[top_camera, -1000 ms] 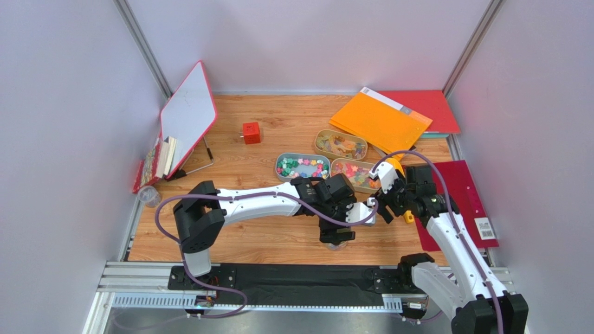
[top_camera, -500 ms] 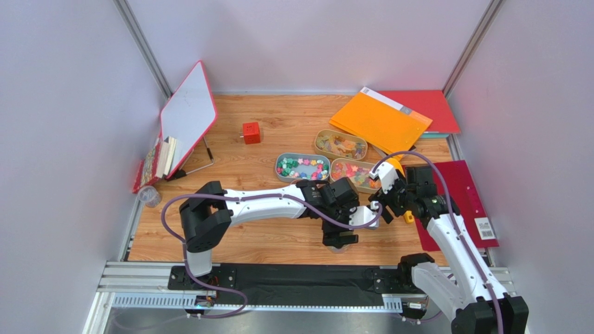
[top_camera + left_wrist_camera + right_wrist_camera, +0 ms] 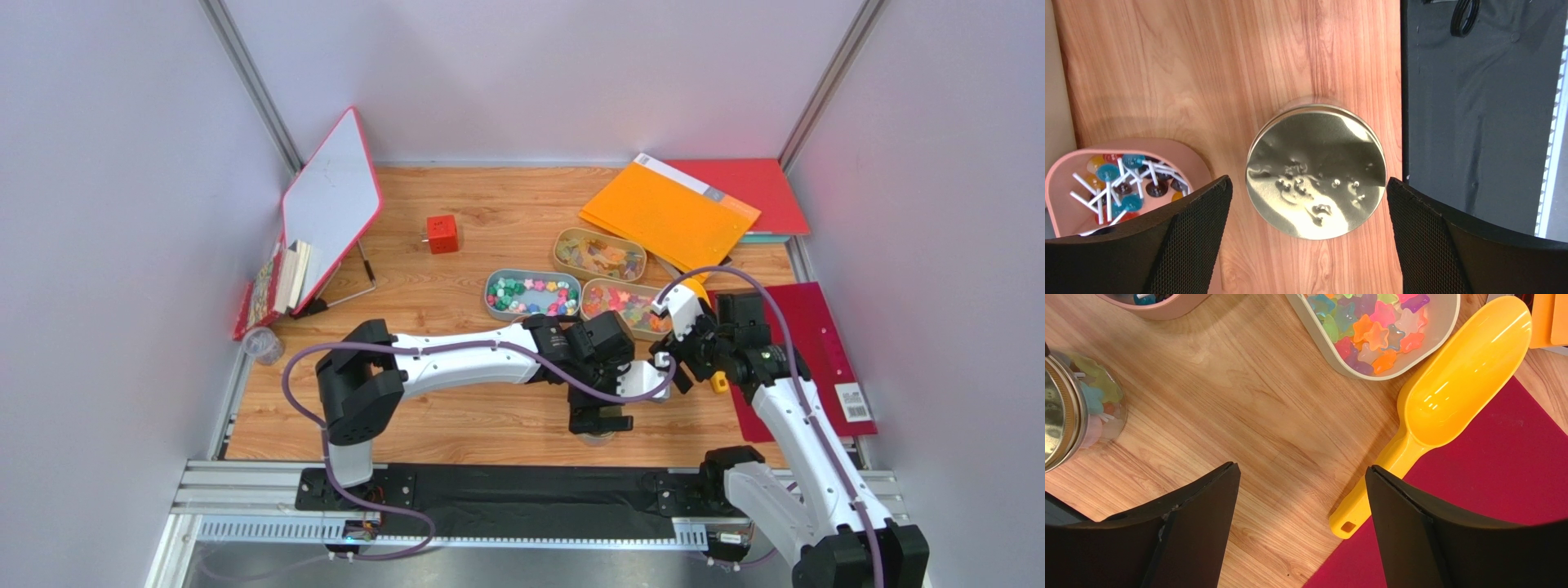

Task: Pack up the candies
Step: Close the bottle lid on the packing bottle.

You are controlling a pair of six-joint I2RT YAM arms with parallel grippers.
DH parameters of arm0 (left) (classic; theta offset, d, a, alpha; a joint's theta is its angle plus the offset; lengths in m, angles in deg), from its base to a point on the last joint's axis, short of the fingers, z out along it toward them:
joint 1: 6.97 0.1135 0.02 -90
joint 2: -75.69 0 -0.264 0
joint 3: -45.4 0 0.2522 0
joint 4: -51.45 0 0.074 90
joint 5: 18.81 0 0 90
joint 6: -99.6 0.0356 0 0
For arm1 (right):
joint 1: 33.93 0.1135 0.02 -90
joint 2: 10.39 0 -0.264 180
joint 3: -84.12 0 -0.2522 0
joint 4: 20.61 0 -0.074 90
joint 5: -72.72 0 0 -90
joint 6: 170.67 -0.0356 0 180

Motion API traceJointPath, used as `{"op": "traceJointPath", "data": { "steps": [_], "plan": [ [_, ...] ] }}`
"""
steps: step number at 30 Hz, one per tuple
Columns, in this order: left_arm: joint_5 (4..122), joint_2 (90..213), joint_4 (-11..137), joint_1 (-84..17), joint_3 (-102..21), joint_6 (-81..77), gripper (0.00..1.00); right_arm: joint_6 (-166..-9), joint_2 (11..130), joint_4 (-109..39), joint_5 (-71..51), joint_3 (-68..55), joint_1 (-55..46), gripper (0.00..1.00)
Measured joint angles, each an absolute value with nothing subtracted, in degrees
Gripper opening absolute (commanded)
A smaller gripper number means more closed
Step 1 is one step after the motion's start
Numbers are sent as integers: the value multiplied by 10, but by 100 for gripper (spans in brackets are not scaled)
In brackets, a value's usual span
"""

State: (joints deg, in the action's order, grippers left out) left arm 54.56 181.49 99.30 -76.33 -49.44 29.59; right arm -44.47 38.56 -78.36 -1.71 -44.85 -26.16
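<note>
High rear overview; two close, downward wrist views, jar (image 3: 1097,404) common to both

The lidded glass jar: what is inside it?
Through the glass side of the jar, green, blue and pale candies show. The gold lid covers the top, so how full it is is hidden.

We log a small red cube (image 3: 443,233) standing alone on the wooden tabletop (image 3: 491,202), right of a tilted white board with a red frame (image 3: 329,202). At the far right an orange folder (image 3: 669,211) overlaps a red folder (image 3: 761,190). A yellow plastic scoop (image 3: 1444,398) lies partly on a dark red mat (image 3: 1499,496), and a round gold metal lid (image 3: 1316,177), dimpled, faces up close to the tabletop's near edge.
</note>
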Motion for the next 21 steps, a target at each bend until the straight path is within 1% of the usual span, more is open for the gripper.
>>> {"op": "traceJointPath", "data": {
  "steps": [5, 7, 8, 9, 10, 11, 12, 14, 15, 17, 19, 20, 21],
  "plan": [
    [580, 1789, 1021, -763, -493, 298, 100, -445, 383, -784, -17, -448, -266, 78],
    [611, 1749, 1023, -762, -477, 299, 98, -445, 381, -784, -16, -448, -268, 74],
    [627, 1723, 1024, -760, -465, 299, 87, -445, 380, -785, -11, -448, -268, 68],
    [642, 1687, 1023, -755, -448, 298, 79, -445, 380, -787, -3, -447, -268, 52],
    [656, 1651, 1022, -750, -431, 293, 68, -443, 381, -792, 5, -444, -268, 47],
    [672, 1614, 1022, -742, -415, 289, 16, -441, 381, -803, 24, -438, -266, 41],
    [686, 1575, 1018, -728, -397, 280, 0, -438, 383, -818, 44, -428, -263, 27],
    [714, 1515, 1013, -694, -365, 256, 0, -430, 390, -837, 76, -407, -242, 22],
    [724, 1497, 1012, -680, -353, 246, 0, -425, 394, -841, 89, -399, -228, 15],
    [734, 1471, 1008, -645, -320, 220, 0, -411, 405, -851, 111, -386, -192, 11],
    [732, 1470, 1007, -627, -288, 193, 0, -391, 417, -863, 122, -381, -155, 8],
    [730, 1472, 1009, -621, -274, 184, 0, -383, 422, -869, 124, -381, -139, 5],
    [729, 1473, 1010, -616, -262, 176, 0, -371, 429, -878, 123, -381, -116, 5]
  ]
}}
